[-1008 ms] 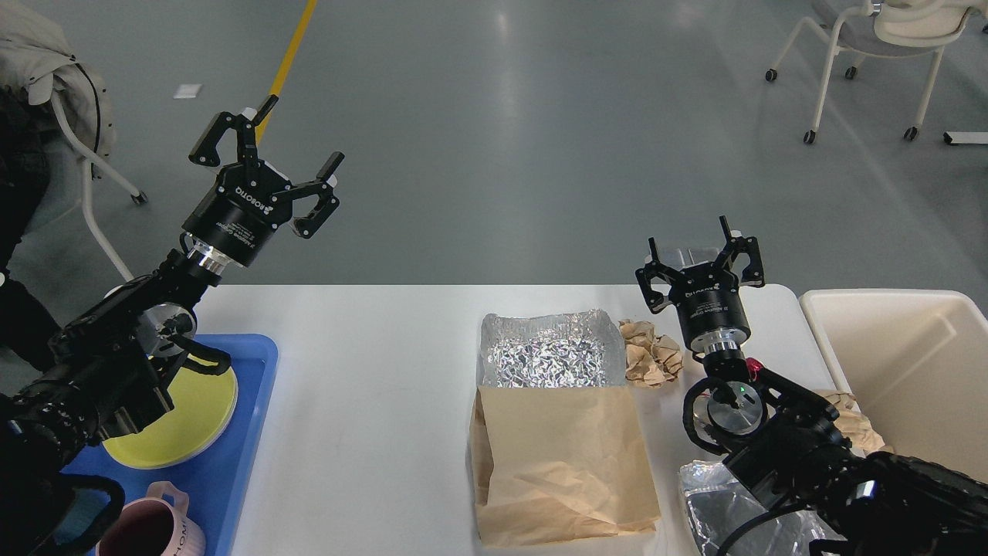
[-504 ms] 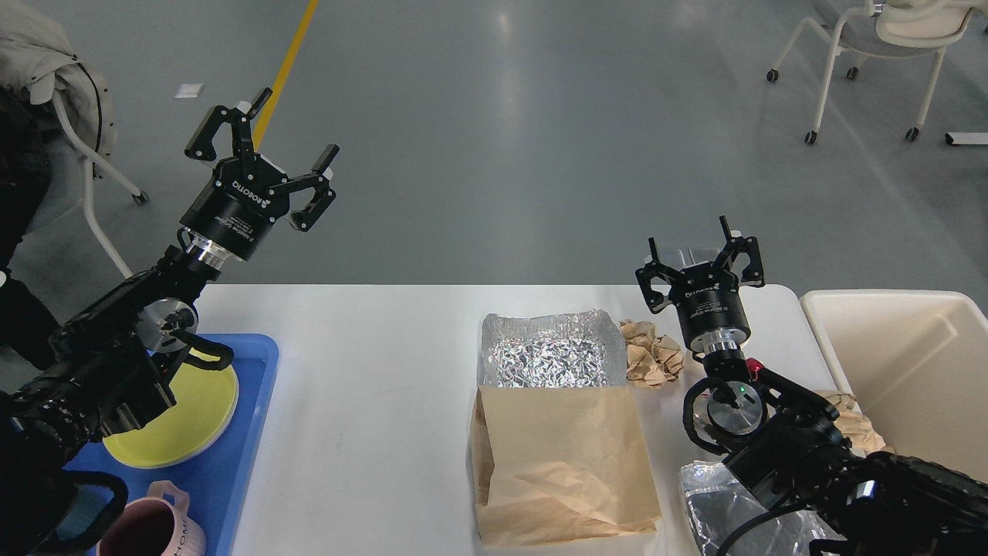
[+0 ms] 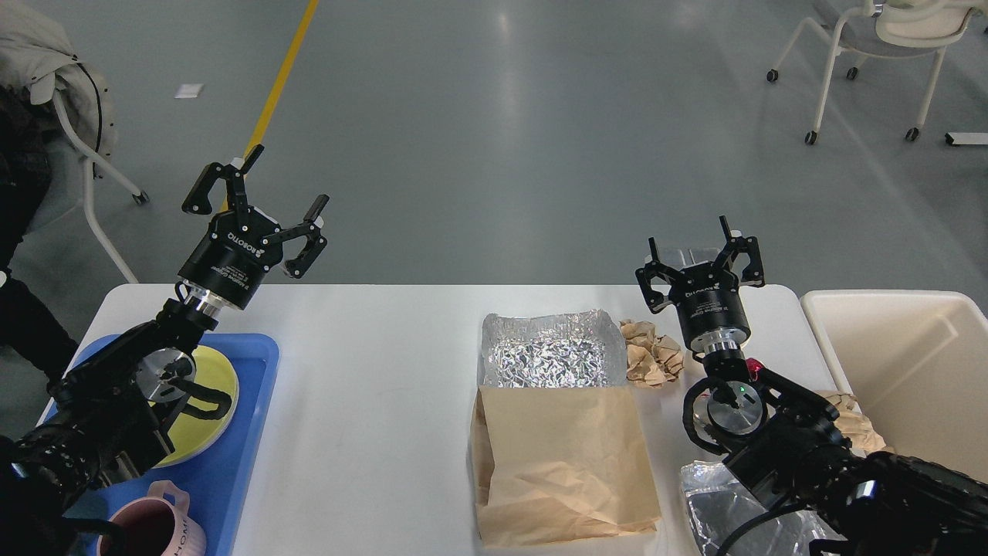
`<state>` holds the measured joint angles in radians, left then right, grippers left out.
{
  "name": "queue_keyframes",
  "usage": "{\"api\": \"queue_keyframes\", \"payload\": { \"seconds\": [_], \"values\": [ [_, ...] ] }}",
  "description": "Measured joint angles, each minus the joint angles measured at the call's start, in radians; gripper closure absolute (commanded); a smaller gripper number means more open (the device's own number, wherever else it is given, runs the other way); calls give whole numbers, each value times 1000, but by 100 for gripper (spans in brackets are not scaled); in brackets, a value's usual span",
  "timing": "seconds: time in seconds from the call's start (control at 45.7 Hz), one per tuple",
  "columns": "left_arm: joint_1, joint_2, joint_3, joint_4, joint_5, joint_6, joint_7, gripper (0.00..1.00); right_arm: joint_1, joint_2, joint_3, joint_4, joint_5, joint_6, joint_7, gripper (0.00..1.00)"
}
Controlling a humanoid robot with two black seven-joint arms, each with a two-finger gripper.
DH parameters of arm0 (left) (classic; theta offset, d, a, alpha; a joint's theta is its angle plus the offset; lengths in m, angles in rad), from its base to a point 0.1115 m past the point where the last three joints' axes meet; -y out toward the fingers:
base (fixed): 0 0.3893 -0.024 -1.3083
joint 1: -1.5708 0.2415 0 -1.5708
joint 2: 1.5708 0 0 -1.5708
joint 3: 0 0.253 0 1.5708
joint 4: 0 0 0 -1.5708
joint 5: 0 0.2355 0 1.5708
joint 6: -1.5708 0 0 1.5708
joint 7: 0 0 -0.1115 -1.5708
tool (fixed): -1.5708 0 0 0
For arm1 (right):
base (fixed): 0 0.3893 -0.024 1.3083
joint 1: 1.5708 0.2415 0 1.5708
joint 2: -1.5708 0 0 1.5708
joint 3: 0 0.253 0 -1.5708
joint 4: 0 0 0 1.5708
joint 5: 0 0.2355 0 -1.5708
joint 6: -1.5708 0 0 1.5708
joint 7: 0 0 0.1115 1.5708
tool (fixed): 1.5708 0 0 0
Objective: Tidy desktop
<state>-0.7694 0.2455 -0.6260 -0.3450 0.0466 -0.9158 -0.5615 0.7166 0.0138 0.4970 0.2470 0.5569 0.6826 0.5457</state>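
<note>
There is a single view, taken from the robot's own head, looking forward and steeply down. It sits close over the near half of the desktop (image 3: 370, 386), whose near edge is cut off at the bottom. The far edge runs across mid-frame, with grey floor (image 3: 540, 139) stretching away beyond. Both arms enter from the bottom corners, left one at left.
</note>
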Motion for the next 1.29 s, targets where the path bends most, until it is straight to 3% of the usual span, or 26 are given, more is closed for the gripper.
{"api": "queue_keyframes", "payload": {
  "seconds": [0.329,0.416,0.526,0.635,1.292],
  "values": [
    [68,-15,-7,4,-19,31,13,0,0,0,0,0,0,0,0,0],
    [69,-14,-17,7,-39,50,73,0,0,0,0,0,0,0,0,0],
    [71,-21,-59,12,-83,60,195,0,0,0,0,0,0,0,0,0],
    [73,-37,-99,17,-102,62,244,0,0,0,0,0,0,0,0,0],
    [103,-48,-122,21,-104,115,246,0,0,0,0,-2,0,0,0,0]
  ]
}}
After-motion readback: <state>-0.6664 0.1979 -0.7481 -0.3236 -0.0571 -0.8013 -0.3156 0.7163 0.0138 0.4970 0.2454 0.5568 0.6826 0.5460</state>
